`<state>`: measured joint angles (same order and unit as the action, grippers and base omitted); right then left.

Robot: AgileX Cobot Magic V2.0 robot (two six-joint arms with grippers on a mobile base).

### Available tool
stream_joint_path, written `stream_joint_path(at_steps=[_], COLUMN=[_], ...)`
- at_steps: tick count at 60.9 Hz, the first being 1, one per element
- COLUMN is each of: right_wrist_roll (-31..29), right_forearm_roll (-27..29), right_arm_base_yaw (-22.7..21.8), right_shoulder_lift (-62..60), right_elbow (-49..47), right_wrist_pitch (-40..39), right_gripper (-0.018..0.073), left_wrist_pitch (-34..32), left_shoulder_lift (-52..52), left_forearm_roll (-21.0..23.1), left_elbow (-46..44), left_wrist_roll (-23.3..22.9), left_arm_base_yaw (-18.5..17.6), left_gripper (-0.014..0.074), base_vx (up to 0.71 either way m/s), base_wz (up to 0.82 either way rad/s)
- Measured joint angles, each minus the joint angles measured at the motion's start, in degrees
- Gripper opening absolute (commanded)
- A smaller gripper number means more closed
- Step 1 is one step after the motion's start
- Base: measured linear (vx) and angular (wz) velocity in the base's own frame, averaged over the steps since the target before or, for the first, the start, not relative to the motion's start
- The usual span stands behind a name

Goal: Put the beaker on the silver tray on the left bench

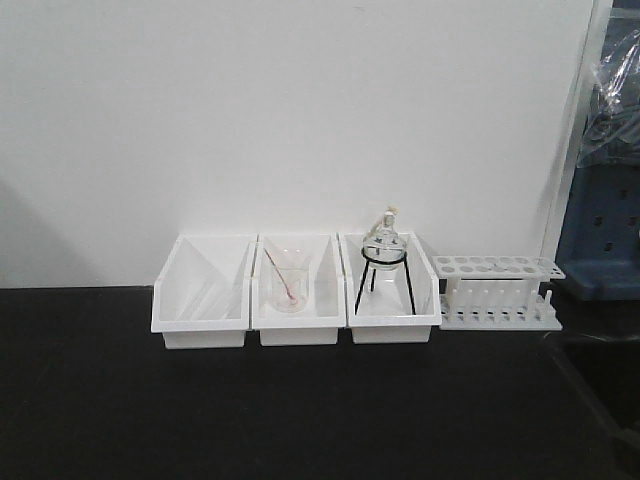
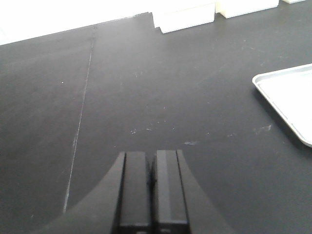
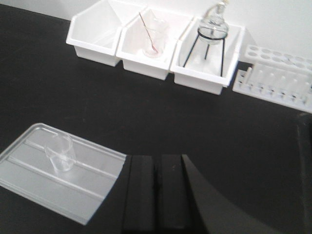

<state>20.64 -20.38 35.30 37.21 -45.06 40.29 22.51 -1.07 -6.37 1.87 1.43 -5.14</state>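
Beaker (image 3: 60, 152) is standing upright on the silver tray (image 3: 29, 183) in my right wrist view, its long axis running vertical and its open mouth pointing up; I cannot make out which way the spout is facing. I am counting one small beaker and one tray. Starting from the hands: my right hand (image 3: 157, 190) is moving with its two fingers pressed together, gripping nothing, high above the table and apart from the glass. My left hand (image 2: 152, 187) is likewise showing its two fingers closed against each other, empty, hovering over the dark surface (image 2: 170, 87), with a corner of the tray showing at that view's right edge.

Moving outward, I am seeing three white bins (image 1: 297, 290) lined up side by side against the white wall. The left one is looking bare inside, the middle one is holding one wider beaker (image 1: 287, 283) with a pinkish rod (image 1: 279, 276) leaning in it, and the right one is holding one round flask (image 1: 384, 243) sitting on a black wire tripod (image 1: 385, 285). One white test tube rack (image 1: 497, 291) is standing just right of the bins.
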Motion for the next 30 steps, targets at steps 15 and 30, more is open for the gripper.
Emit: stream_joint_path(at_steps=[15,30], right_wrist_roll=[0.1,0.1], right_forearm_roll=[0.0,-0.7], right_arm_base_yaw=[0.0,0.0], right_shoulder_lift=[-4.8,-5.2], right_elbow=[0.0,0.0], right_wrist_pitch=[5.2,5.4], right_gripper=[-0.0014,-0.0014], left_wrist_pitch=[0.0,0.0], left_shoulder_lift=[0.0,0.0], left_forearm_roll=[0.0,0.0], left_elbow=[0.0,0.0], left_wrist_roll=[0.0,0.0], left_arm_base_yaw=[0.0,0.0], left_gripper=[0.0001,0.0001], base_vx=[0.00,0.00], base_wz=[0.00,0.00])
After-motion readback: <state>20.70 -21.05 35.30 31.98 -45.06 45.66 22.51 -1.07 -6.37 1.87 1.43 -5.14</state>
